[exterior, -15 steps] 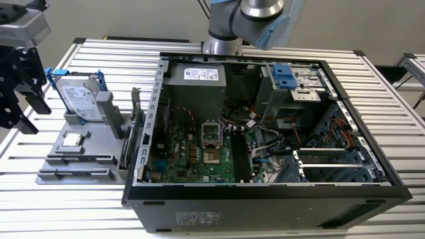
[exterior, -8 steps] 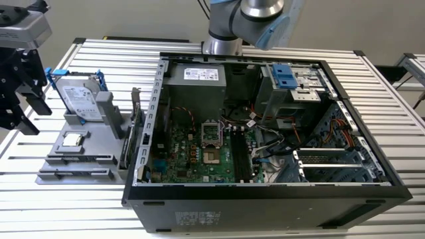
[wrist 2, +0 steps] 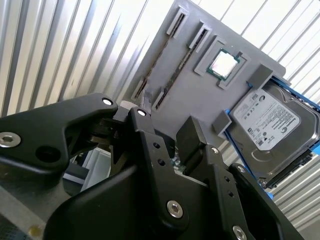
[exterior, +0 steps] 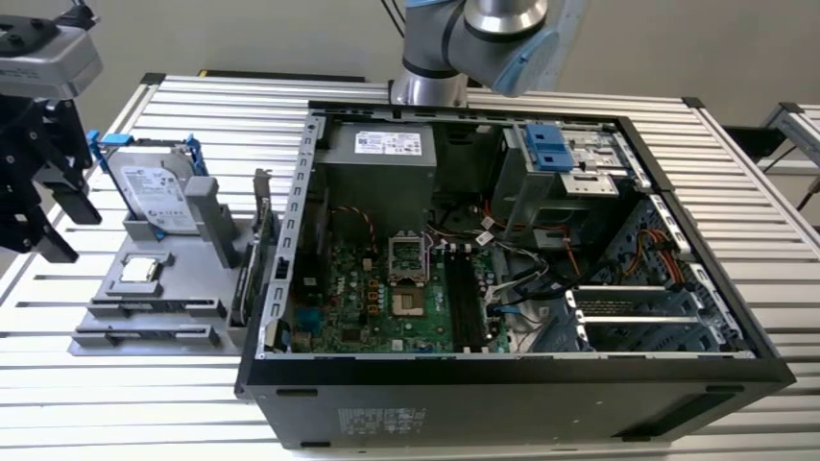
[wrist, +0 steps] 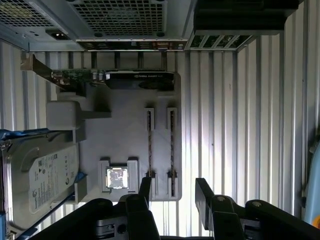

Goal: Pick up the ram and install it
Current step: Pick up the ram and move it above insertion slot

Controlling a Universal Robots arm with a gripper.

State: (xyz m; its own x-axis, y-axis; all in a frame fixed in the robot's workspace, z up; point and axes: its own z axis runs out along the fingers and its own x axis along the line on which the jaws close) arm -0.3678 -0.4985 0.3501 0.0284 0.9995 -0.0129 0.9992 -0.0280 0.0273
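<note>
Closest to my wrist cameras are the black fingers of the gripper (wrist: pixel 173 182), and I see them spread wide with nothing between them; in the second wrist view the gripper (wrist 2: pixel 164 120) shows the same empty gap. The ram (wrist: pixel 171 145) stands on its long edge in a pair of small holders on the gray fixture (wrist: pixel 120 135), and in the first wrist view its near end lines up with the gap between the fingers, though the fingers are apart from it. A second stick (wrist: pixel 149 145) stands parallel just beside it in its own holders. Next along the fixture sits the square silver processor (wrist: pixel 117 177) in a shallow frame, and past that the hard drive (wrist: pixel 40 180) with blue brackets leans in its cradle. A graphics card (wrist: pixel 125 79) stands on the fixture's far edge, just beside the open computer case (exterior: pixel 513 370). In the exterior view the gripper (exterior: pixel 71 232) hangs at the exterior view's left, beside the fixture (exterior: pixel 192 288), with the hard drive (exterior: pixel 154 192) and processor (exterior: pixel 138 272) near it. Inside the case lies the green motherboard (exterior: pixel 372 288) with its long black slots (exterior: pixel 468 298). Everything rests on a table (exterior: pixel 129 403) of pale metal slats.
</note>
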